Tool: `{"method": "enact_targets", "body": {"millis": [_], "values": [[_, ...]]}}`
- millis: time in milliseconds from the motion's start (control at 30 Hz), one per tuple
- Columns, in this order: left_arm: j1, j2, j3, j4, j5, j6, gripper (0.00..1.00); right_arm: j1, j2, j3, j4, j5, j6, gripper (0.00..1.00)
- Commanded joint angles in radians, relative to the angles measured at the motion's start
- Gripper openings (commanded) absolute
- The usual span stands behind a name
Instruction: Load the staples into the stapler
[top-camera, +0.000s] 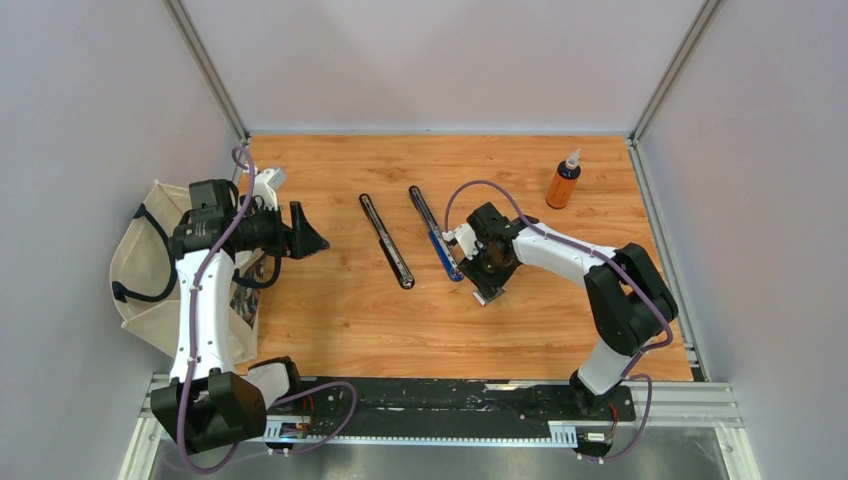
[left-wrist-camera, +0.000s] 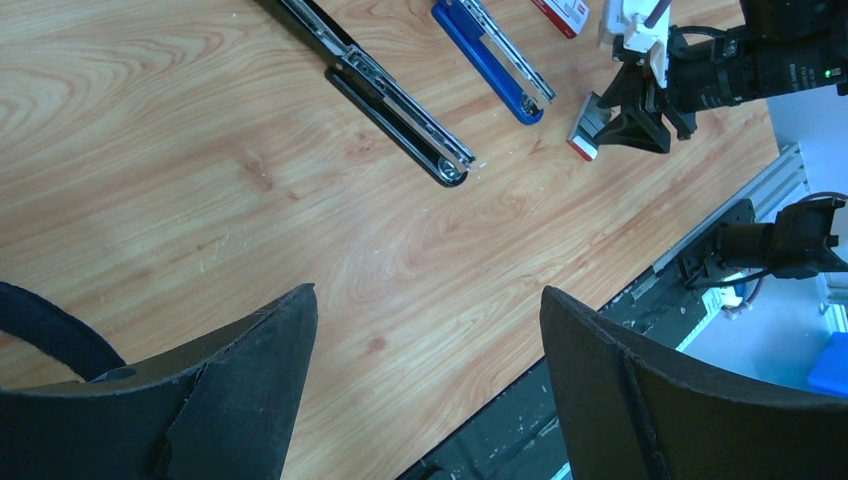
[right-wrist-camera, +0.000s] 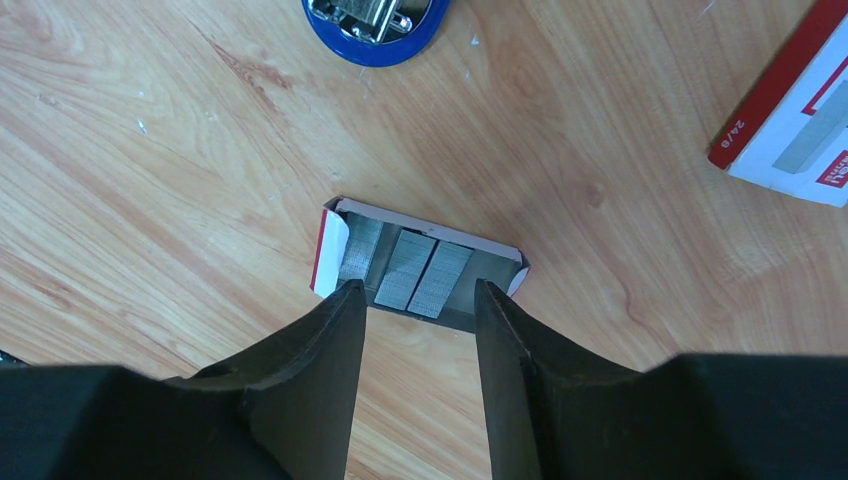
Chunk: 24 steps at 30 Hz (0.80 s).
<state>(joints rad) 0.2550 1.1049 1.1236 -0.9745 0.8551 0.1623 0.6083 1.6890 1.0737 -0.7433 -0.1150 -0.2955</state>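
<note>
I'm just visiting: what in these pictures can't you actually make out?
- Right wrist view: fingers of the right gripper cover the near edge of the staples box, so contact is unclear. The top edge cuts off the blue stapler.
- Top view: that gripper hides the box.
- Left wrist view: the top edge cuts off a second box.
- Top view: the bag hides its contents.

Staple strips inside box

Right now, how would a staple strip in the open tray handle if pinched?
The staple strips look thin and metallic: probably stiff, yet apt to snap apart. Their open tray looks like light cardboard, so it may slide when nudged.
</note>
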Motion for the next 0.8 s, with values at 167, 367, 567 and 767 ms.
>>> {"method": "enact_targets", "body": {"millis": [167,367,567,767], "values": [[0.007,-0.027,-0.01,0.031,0.013,-0.003,0.9,0.007,0.014,0.005,0.036,0.028,0.016,0.45],[0.007,-0.024,-0.011,0.034,0.013,-0.006,0.9,0.007,0.029,0.006,0.036,0.029,0.018,0.45],[0.007,-0.028,-0.011,0.036,0.013,-0.004,0.9,0.008,0.034,0.008,0.036,0.038,0.019,0.45],[0.007,-0.03,-0.013,0.037,0.015,-0.004,0.9,0.015,0.044,0.009,0.038,0.051,0.021,0.45]]}}
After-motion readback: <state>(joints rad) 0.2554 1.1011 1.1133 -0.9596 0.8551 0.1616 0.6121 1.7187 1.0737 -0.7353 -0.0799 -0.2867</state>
